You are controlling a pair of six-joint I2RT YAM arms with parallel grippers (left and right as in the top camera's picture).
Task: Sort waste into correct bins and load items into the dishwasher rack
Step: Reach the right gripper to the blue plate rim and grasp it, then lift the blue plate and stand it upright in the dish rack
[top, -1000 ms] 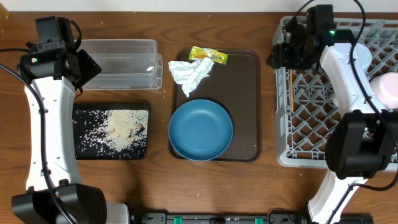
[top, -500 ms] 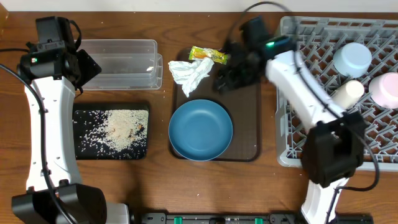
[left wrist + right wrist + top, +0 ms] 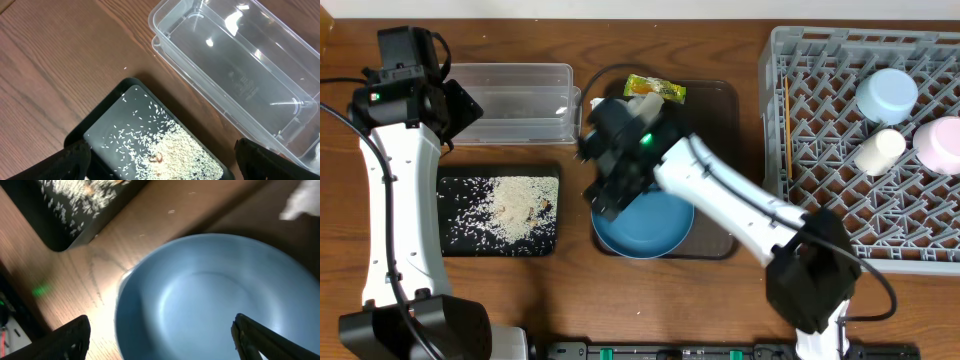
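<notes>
Your right claw (image 3: 160, 339) hangs open, the dish (image 3: 215, 295) just below it — spread wide to take its rim, I'd judge — while the left claw (image 3: 160, 161), also open, hovers above the rice tray (image 3: 95, 132).

A brown wooden surface (image 3: 720, 30) is seen, with four things set directly on it. At the left, a clear plastic tub (image 3: 510, 105) is placed toward the far edge, and a shallow black tray (image 3: 448, 248) lies nearer, slightly apart from it. A brown serving tray (image 3: 715, 120) is placed at the middle and a grey rack (image 3: 830, 150) at the right.
</notes>
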